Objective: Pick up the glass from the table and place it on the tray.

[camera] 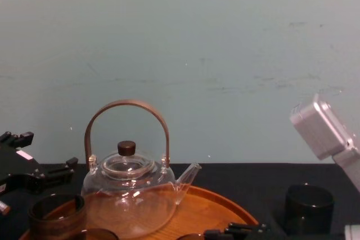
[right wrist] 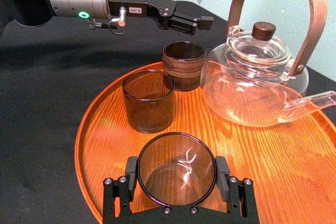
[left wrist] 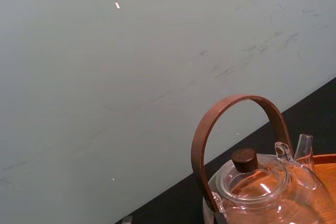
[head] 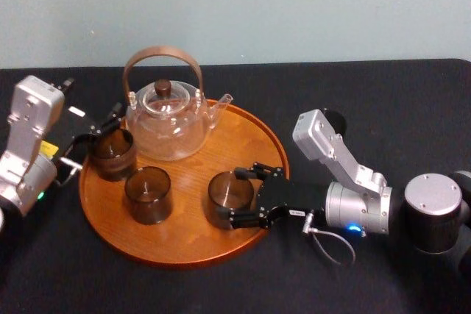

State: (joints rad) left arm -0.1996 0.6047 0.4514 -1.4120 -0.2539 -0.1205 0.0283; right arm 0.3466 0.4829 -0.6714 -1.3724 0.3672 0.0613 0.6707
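A dark smoky glass (head: pixel 229 195) (right wrist: pixel 176 182) stands upright on the right part of the round orange-brown wooden tray (head: pixel 184 237) (right wrist: pixel 294 161). My right gripper (head: pixel 235 196) (right wrist: pixel 176 174) reaches in from the right and is shut on the glass, with a finger (right wrist: pixel 131 170) pressed against each side of it. My left gripper (head: pixel 109 124) (right wrist: pixel 205 3) hovers open at the tray's left rim, just above and behind another dark glass (head: pixel 112 154) (right wrist: pixel 184 65).
A clear glass teapot (head: pixel 165 119) (right wrist: pixel 257 77) (camera: pixel 129 195) (left wrist: pixel 262 192) with a brown hoop handle stands at the back of the tray. A third dark glass (head: pixel 147 195) (right wrist: pixel 148 100) sits left of centre. Black cloth covers the table around the tray.
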